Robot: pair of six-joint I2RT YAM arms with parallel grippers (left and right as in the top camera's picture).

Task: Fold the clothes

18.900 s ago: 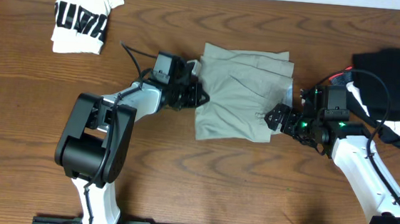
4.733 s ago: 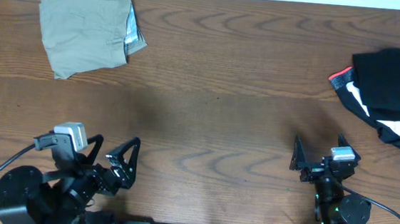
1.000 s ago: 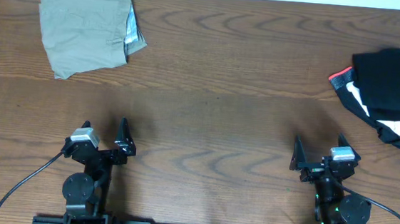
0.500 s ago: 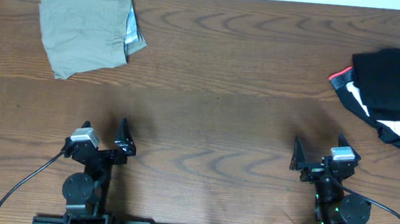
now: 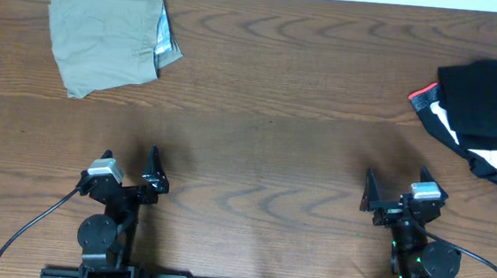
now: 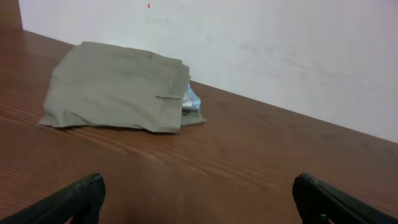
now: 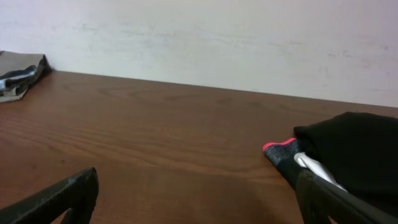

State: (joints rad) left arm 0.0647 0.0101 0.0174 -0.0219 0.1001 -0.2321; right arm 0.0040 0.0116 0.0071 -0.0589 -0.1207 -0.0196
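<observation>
Shorts [image 5: 106, 32], seemingly unmoved, folded far-left.

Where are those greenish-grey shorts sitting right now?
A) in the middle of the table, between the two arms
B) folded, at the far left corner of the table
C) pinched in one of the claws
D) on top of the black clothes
B: the shorts lie folded flat at the far left corner of the table, with nothing touching them.
</observation>
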